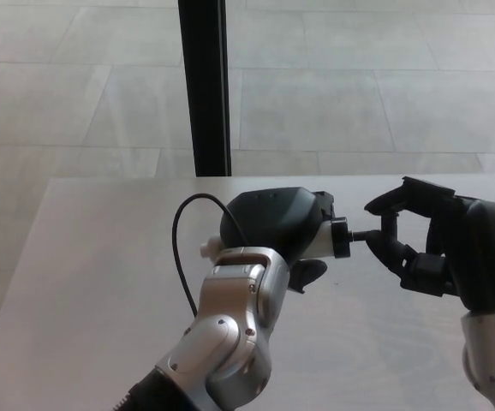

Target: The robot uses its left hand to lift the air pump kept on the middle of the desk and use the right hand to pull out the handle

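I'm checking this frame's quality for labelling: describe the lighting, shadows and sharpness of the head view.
Head view: soft, even daylight; the desk shows only faint shadows and mild sheen. The left robot hand and right robot hand are dark and low in detail, hiding much of the air pump. The thin handle looks slightly soft; no strong glare.
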You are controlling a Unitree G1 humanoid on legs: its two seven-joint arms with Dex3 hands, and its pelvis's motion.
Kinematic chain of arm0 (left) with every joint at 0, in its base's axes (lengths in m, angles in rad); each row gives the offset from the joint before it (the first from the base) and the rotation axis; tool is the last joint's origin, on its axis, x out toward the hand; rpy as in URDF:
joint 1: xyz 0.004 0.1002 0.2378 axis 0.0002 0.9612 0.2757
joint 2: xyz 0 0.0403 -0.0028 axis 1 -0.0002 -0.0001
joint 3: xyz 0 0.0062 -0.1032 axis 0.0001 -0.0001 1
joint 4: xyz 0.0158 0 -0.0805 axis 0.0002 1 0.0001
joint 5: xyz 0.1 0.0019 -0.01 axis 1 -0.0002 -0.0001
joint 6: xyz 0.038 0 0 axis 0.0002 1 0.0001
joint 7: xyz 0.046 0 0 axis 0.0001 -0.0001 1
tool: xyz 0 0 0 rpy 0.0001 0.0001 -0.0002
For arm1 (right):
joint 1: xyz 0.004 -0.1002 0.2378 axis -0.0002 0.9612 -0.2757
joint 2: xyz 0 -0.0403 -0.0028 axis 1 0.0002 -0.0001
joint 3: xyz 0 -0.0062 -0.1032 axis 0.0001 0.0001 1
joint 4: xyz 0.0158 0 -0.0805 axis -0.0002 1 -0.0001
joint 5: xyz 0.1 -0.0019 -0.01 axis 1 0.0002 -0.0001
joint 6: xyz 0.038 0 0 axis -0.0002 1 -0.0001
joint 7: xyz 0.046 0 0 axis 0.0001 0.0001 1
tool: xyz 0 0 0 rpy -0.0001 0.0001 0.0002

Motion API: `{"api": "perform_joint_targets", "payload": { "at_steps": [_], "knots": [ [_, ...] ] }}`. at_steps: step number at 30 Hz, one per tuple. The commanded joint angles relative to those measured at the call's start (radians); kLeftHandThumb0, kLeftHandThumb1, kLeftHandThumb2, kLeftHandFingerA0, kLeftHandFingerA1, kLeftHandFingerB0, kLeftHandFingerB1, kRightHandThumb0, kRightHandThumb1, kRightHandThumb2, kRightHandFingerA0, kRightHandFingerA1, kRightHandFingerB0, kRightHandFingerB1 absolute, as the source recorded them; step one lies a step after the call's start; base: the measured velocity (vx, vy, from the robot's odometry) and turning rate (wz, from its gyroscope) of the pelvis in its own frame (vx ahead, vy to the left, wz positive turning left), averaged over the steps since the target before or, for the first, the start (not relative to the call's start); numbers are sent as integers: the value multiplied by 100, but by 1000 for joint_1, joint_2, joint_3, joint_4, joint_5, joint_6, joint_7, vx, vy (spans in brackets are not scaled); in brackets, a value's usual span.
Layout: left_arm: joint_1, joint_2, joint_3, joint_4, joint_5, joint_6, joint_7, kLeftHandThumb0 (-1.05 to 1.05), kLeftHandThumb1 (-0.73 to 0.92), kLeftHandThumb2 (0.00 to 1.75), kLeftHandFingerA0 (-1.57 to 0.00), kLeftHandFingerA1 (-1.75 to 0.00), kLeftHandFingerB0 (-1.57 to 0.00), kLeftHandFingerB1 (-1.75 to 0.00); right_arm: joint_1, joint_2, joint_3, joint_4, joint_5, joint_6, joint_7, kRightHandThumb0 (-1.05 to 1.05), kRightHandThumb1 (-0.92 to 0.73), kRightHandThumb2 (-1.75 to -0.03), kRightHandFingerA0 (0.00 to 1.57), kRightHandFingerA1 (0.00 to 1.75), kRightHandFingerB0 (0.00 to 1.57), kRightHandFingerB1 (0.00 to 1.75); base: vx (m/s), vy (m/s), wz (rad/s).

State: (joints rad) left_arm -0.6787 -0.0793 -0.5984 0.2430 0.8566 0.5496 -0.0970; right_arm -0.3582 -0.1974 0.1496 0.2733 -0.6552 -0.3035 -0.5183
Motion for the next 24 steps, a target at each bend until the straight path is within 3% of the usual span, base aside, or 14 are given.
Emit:
{"api": "perform_joint_targets", "payload": {
  "at_steps": [1,2,4,7,9,14,19,20,22,23,24],
  "knots": [
    [-24,-6,20,3,-13,6,-6,-47,89,70,-82,-175,-73,-87,-10,0,-10,16,25,8,2,-31,-52,-103,129,136,82,86,0,0,0],
    [-28,-5,20,10,-13,5,-7,-44,84,68,-81,-173,-72,-92,-11,-1,-10,19,21,6,-5,-25,-60,-85,106,169,87,85,0,0,0],
    [-29,-6,19,12,-12,5,-10,-39,80,65,-83,-174,-75,-105,-12,-1,-8,17,11,9,-13,-28,-60,-84,105,168,88,83,0,0,0],
    [-23,-2,11,15,-8,-5,-1,-41,86,65,-85,-170,-74,-104,-10,5,-10,7,5,22,-22,-28,-59,-84,107,168,91,83,0,0,0],
    [-15,4,8,7,-6,-8,-1,-35,84,72,-87,-168,-80,-104,-16,10,-11,8,7,20,-26,-26,-56,-88,110,167,91,87,0,0,0],
    [0,7,2,11,-5,-25,22,-22,70,95,-92,-169,-83,-124,-18,19,-25,18,25,-5,-52,-21,-49,-90,106,163,92,88,0,0,0],
    [-1,12,-9,8,-1,-21,10,-25,73,90,-91,-168,-83,-117,-17,28,-36,34,67,-38,-39,-21,-46,-91,103,161,93,90,0,0,0],
    [7,8,-6,2,-3,-18,18,-25,71,90,-92,-165,-84,-104,-13,35,-41,34,84,-45,-31,-21,-46,-91,103,161,94,92,0,0,0],
    [13,7,-9,1,-1,-18,24,-25,71,89,-92,-164,-84,-105,-10,41,-46,27,94,-39,-22,-22,-44,-93,103,158,95,97,0,0,0],
    [21,8,-10,-4,0,-19,29,-23,68,96,-92,-168,-82,-117,-5,47,-49,18,102,-28,-13,-21,-45,-94,101,160,94,99,0,0,0],
    [23,8,-10,-4,-1,-20,30,-21,64,100,-92,-165,-83,-111,-3,51,-52,11,108,-20,-5,-21,-45,-94,101,161,93,100,0,0,0]
  ]
}}
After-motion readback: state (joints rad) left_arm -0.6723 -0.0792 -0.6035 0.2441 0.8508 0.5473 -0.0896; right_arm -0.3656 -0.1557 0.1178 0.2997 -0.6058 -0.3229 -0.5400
